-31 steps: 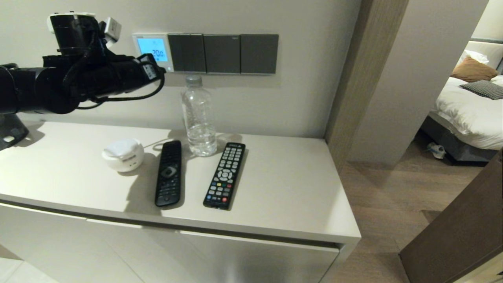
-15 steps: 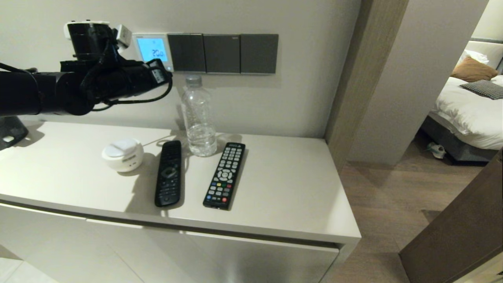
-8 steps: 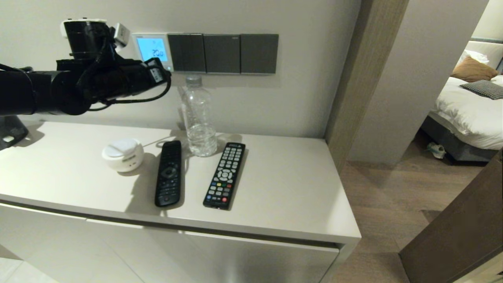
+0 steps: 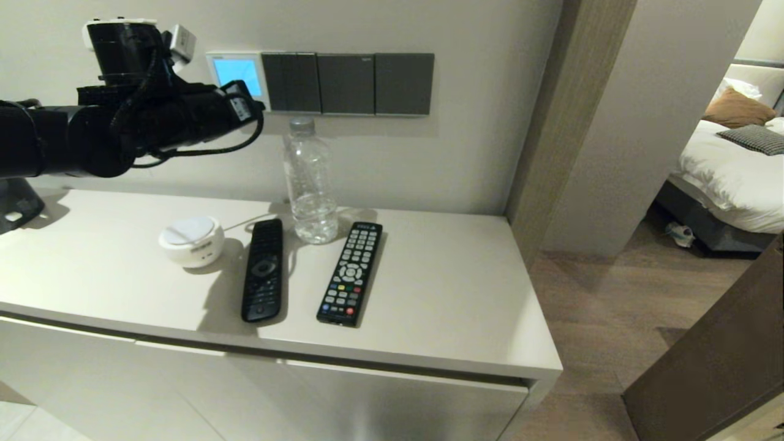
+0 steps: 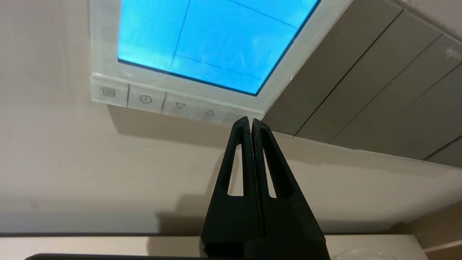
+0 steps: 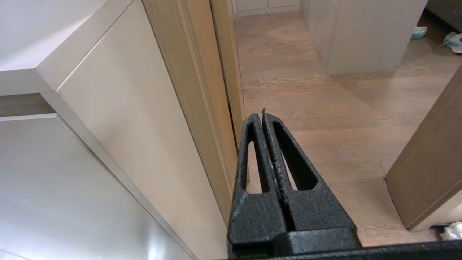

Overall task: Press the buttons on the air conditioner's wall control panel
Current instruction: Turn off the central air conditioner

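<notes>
Okay, left gripper (image 5: pixel 250 121) is clenched into a single point, nothing between the fingers, and I've got its tip right at the last key on the panel (image 4: pixel 237 78), up on the wall above the surface (image 4: pixel 441 294). From the wrist view the buttons (image 5: pixel 162 104) run along the panel's lower edge under the blue screen (image 5: pixel 216 39), and my tip sits on the end one, beside the grey switches (image 4: pixel 347 83). I can't tell if it's pressing or just touching. Risk now: that key is at the very corner, so any drift sideways slips me off onto the switch plate or the neighbouring arrow key. Pushing too hard could skid the tip down onto bare wall. Right gripper (image 6: pixel 262 115) is clenched too, parked low by the cabinet side.
</notes>
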Robot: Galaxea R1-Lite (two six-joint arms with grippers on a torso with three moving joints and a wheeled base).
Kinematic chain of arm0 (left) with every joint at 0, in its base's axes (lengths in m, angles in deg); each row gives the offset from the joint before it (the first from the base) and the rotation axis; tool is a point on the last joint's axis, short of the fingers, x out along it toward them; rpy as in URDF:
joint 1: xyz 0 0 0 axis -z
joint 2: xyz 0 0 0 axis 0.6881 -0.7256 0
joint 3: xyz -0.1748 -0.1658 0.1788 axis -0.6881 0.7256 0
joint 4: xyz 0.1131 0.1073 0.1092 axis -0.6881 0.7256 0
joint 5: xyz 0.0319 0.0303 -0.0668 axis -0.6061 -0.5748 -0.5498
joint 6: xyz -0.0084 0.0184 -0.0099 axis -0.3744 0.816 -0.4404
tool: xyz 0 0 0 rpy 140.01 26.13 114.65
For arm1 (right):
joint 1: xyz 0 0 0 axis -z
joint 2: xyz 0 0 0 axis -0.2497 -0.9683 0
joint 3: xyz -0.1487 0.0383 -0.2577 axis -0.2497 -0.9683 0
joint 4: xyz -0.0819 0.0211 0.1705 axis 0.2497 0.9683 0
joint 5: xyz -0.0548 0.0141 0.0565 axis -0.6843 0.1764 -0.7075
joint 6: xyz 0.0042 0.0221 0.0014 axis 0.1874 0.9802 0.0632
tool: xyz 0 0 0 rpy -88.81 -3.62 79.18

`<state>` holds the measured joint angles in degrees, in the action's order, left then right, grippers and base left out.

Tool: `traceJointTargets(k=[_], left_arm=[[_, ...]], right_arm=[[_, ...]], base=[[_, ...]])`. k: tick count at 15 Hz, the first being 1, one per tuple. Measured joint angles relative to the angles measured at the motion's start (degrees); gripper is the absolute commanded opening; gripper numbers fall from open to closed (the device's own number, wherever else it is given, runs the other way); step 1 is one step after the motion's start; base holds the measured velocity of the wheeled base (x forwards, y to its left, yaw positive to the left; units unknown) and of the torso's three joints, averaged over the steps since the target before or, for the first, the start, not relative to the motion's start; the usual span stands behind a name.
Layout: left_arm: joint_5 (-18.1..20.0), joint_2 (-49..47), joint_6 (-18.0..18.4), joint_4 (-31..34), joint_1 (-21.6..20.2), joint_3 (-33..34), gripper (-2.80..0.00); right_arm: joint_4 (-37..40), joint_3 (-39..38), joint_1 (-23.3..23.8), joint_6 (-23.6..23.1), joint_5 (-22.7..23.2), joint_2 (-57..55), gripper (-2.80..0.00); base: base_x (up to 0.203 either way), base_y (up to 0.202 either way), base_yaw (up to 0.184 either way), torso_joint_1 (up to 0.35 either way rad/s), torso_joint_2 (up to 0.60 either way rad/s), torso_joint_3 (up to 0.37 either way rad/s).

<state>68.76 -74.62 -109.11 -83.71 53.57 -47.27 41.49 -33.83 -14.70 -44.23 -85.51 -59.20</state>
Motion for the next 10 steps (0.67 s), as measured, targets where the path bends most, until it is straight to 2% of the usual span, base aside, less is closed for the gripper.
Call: traceJointTargets(k=[10], left_arm=[[-0.55,2.87,0.01,-1.64,-0.17,1.81,-2.8]], right_arm=[[0.0,0.0,0.0,0.0,0.0,0.0,-2.8]], base=[[0.0,0.0,0.0,0.0,0.0,0.0]])
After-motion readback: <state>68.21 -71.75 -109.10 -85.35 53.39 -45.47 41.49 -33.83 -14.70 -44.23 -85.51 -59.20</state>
